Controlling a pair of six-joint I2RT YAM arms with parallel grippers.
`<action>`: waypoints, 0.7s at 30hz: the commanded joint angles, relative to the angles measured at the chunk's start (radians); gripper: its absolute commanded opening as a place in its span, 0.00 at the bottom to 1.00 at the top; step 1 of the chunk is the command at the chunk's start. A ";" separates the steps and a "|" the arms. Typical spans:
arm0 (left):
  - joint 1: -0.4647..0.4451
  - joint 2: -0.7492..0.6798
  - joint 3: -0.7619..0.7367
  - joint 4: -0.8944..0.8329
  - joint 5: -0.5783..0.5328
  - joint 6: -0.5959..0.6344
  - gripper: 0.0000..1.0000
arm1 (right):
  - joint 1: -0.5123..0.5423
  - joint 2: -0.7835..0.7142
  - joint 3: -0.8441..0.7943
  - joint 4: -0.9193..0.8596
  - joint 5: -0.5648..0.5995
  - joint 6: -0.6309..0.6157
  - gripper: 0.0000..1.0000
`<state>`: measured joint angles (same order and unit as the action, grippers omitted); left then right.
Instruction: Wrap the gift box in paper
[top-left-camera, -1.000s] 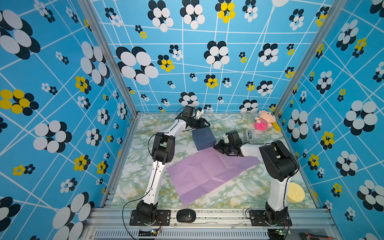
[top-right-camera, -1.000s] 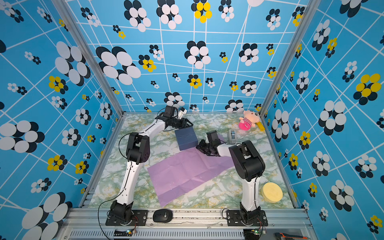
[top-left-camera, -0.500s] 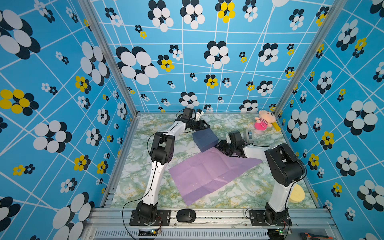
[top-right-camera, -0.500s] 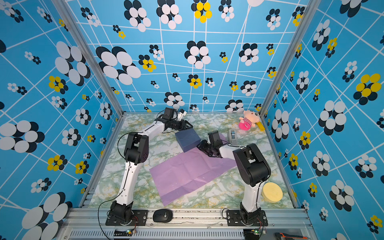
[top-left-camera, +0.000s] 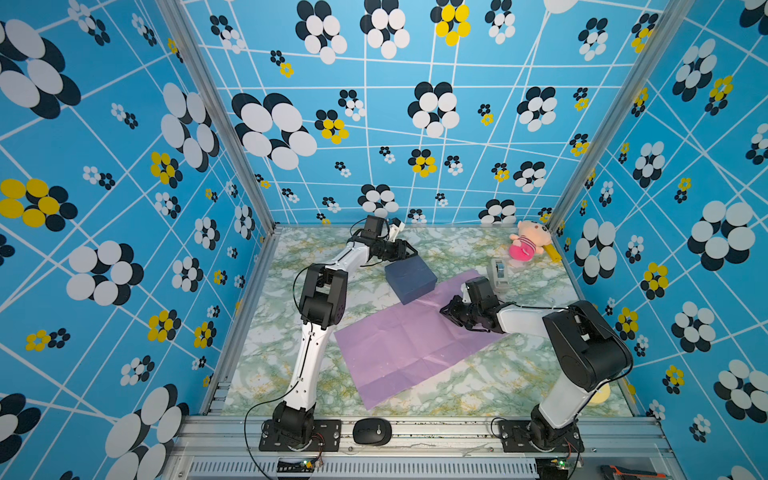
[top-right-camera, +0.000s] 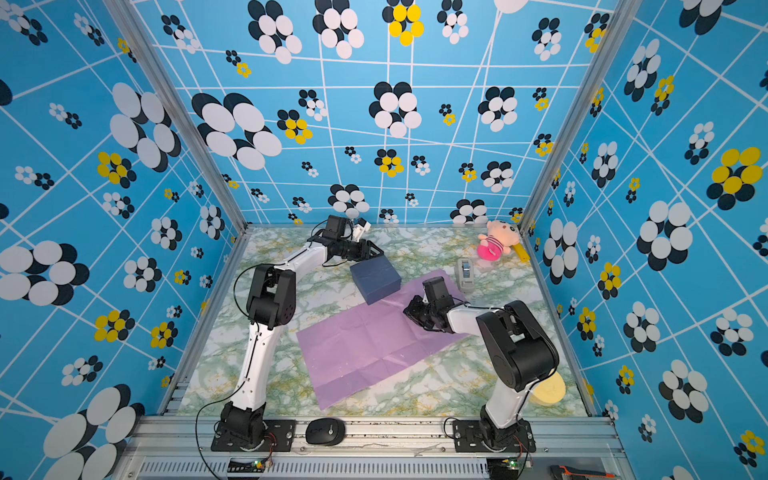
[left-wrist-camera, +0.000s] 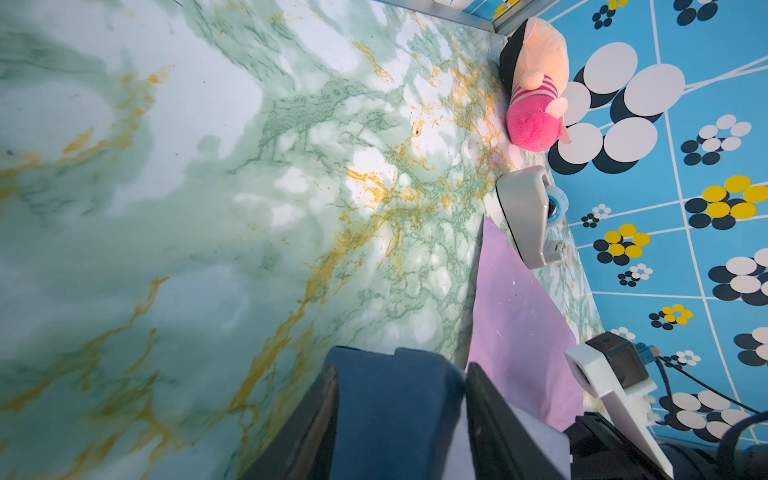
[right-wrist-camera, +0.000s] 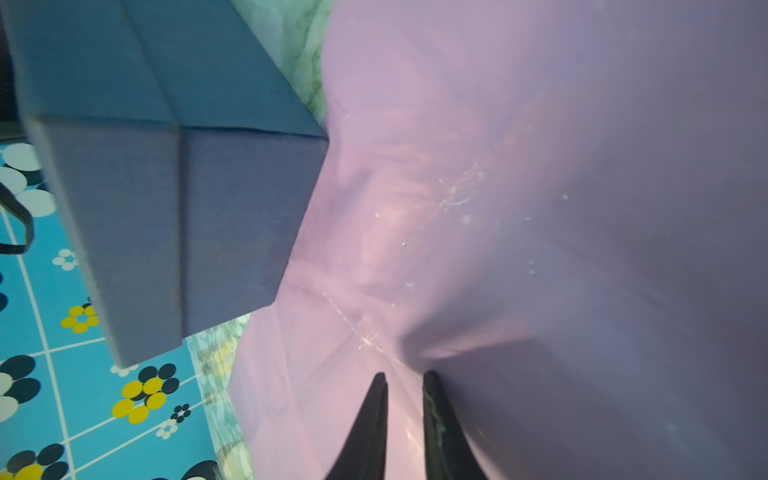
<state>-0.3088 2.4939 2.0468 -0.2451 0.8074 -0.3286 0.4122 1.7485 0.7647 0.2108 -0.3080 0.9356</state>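
The navy gift box sits at the back of the table, its near corner over the far edge of the paper. My left gripper is shut on the box's far end; in the left wrist view the box fills the gap of the left gripper. The lilac paper lies flat and creased. My right gripper rests on its right part. In the right wrist view the right gripper's fingers are slightly apart over the paper beside the box.
A grey tape dispenser stands just right of the paper's far right corner. A pink plush toy lies in the back right corner. A yellow disc lies at the front right behind the right arm. Blue walls enclose three sides.
The box has turned a little in the left gripper. The right gripper opened a little and slid slightly toward the front on the paper; its elbow swung right.
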 joint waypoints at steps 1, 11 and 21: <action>-0.021 -0.064 -0.043 -0.006 0.028 0.005 0.50 | 0.011 0.056 -0.031 -0.016 0.047 0.038 0.18; -0.067 -0.138 -0.132 0.017 0.034 0.017 0.50 | 0.027 0.063 -0.031 -0.013 0.067 0.042 0.19; -0.018 -0.196 -0.175 0.023 -0.032 -0.003 0.54 | 0.023 -0.242 0.019 -0.334 0.127 -0.116 0.54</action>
<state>-0.3527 2.3600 1.8957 -0.2317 0.7853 -0.3317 0.4355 1.5936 0.7574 0.0578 -0.2195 0.9077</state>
